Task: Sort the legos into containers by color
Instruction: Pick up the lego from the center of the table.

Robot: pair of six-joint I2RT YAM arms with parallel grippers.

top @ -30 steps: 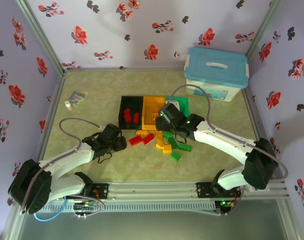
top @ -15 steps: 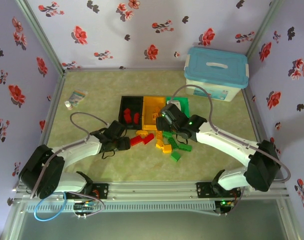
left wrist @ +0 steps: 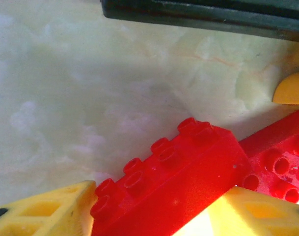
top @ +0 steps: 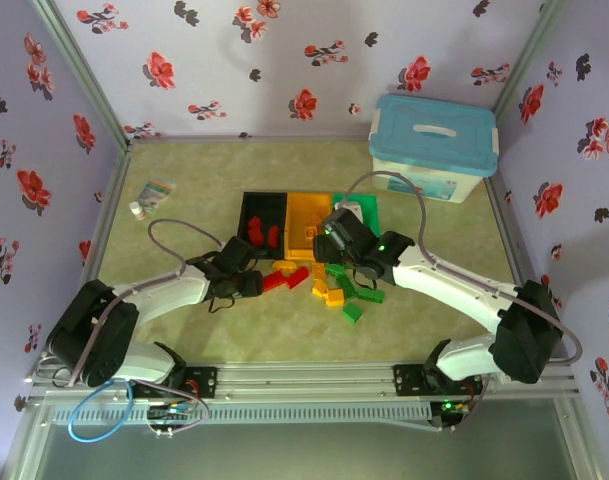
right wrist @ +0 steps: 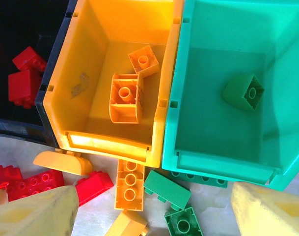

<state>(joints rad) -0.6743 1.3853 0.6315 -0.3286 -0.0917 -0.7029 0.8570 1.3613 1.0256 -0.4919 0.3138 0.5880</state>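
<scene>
orange bin (right wrist: 90, 34): two bricks (right wrist: 124, 98); green bin (right wrist: 213, 44): one brick (right wrist: 243, 92)

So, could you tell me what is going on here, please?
Two arms are sorting legos by colour. The left arm has its jaws either side of a long red brick on the table near the black bin; a firm grip isn't clear. The right arm hovers, jaws open, above the orange bin and green bin, which hold two bricks and one.
</scene>
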